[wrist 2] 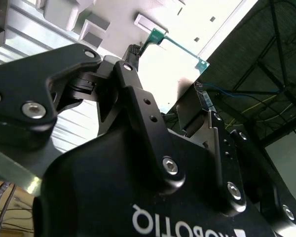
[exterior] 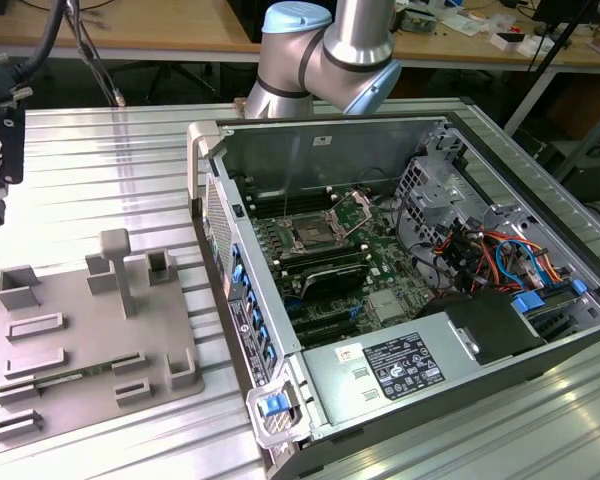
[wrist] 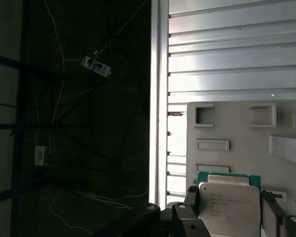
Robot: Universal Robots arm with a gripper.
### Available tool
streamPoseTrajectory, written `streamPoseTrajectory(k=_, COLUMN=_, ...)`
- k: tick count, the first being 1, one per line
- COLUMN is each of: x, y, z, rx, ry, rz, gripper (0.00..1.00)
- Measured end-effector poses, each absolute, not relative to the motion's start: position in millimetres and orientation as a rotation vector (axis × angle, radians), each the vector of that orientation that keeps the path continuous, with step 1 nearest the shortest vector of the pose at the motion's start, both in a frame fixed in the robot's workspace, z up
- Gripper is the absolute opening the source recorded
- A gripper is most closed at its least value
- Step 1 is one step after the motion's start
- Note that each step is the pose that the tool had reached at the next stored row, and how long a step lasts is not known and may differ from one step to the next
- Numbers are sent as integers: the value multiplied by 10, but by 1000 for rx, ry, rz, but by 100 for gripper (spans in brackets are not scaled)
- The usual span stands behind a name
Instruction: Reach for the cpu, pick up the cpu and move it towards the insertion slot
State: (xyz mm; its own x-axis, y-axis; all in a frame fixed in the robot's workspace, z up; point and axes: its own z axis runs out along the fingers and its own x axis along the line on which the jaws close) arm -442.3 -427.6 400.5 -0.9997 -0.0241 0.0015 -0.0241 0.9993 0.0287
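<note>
Tool (wrist: 228,197) closed on chip (wrist: 230,211). Fingers (wrist: 191,196) pinch opposite edges, silvery top left uncovered, likely to keep chip flat for seating. Chip sits between fingers, apparently clear of grey tray (wrist: 237,128) beyond tool. Socket (exterior: 310,238) well apart from tool, inside open computer case (exterior: 280,400) on worktop (exterior: 100,140).

One cpu (wrist: 229,206), one insertion slot (exterior: 311,236), one grey tray (exterior: 80,312), one open computer case (exterior: 320,152)
</note>
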Motion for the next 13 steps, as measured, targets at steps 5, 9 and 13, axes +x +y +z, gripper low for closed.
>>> streamPoseTrajectory(k=5, x=-4422, y=-4276, z=4102, rx=38, ry=-3139, rz=-45, gripper=55)
streamPoseTrajectory(k=9, x=-4422, y=-4276, z=4113, rx=38, ry=-3139, rz=-45, gripper=55)
streamPoseTrajectory(k=13, x=-4422, y=-4276, z=4122, rx=38, ry=-3139, rz=-49, gripper=55)
